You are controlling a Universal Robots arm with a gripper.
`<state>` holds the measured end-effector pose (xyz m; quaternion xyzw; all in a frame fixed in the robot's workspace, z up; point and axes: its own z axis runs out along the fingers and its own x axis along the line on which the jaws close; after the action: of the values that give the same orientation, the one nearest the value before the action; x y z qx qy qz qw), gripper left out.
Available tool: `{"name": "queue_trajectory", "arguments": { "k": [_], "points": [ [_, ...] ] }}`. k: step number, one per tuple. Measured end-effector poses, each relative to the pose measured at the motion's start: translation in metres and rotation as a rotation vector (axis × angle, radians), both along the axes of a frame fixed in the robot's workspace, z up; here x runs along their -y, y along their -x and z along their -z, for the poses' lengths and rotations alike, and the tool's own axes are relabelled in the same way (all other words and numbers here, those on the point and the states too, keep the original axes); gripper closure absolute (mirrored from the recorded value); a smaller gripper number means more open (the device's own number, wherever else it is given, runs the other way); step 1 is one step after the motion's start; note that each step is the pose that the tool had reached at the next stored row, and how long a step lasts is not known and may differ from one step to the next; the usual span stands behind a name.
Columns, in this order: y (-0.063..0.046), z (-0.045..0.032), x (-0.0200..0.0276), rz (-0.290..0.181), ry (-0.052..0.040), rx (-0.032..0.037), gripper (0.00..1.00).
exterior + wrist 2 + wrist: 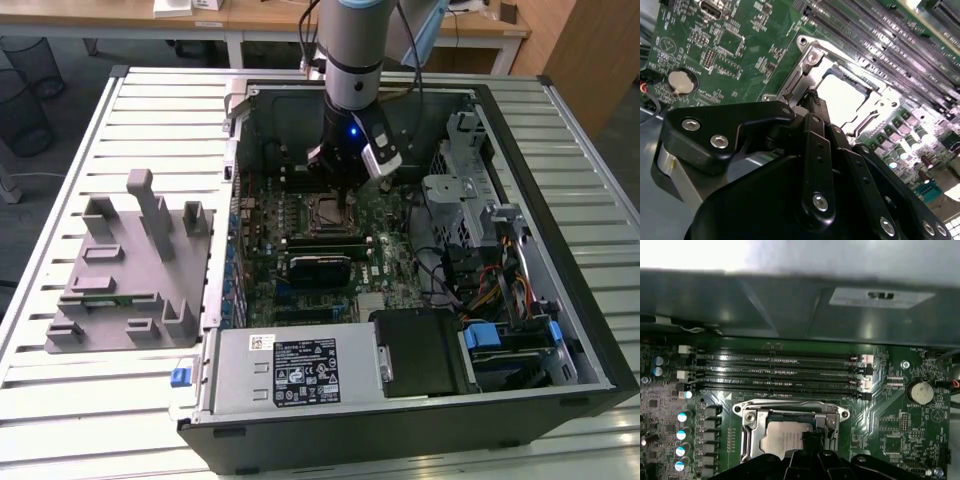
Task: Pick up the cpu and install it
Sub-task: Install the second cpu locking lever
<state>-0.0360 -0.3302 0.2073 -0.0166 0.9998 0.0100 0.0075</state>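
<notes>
The cpu (784, 443) lies flat inside the motherboard socket's metal frame (751, 415), silvery top up. In the second wrist view the cpu (844, 96) glares white. My gripper (812, 439) hangs just over the cpu's edge, its dark fingers drawn together into one narrow tip (815, 98) with nothing seen between them. Whether the tip touches the chip I cannot tell. In the exterior view the gripper (346, 198) stands upright inside the open computer case, right above the socket (323, 212).
Memory slots (780, 372) run beside the socket and a coin battery (919, 391) sits further along. A grey moulded fixture (125, 270) lies on the slatted table at the exterior view's left. Power supply (290, 370), drive cage (470, 190) and cables (480, 280) crowd the case.
</notes>
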Motion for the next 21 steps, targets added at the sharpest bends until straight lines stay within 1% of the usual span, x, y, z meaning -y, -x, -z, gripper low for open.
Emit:
{"name": "queue_trajectory", "arguments": {
  "k": [2, 4, 6, 10, 13, 15, 19, 21],
  "points": [
    [0.000, 0.0000, 0.0016, 0.000, 0.0000, 0.0000, 0.89],
    [0.000, -0.0009, 0.0018, 0.000, 0.0003, -0.0001, 0.89],
    [0.000, -0.0048, 0.0019, 0.000, 0.0002, -0.0001, 0.89],
    [0.000, -0.0151, 0.0020, 0.000, 0.0002, -0.0001, 0.89],
    [0.000, -0.0167, 0.0031, 0.000, -0.0002, 0.0001, 0.89],
    [0.000, -0.0169, 0.0065, 0.000, 0.0002, -0.0002, 0.89],
    [0.000, -0.0170, 0.0165, 0.000, 0.0002, -0.0010, 0.89],
    [0.000, -0.0182, 0.0191, 0.000, 0.0001, -0.0035, 0.89]
  ]
}}
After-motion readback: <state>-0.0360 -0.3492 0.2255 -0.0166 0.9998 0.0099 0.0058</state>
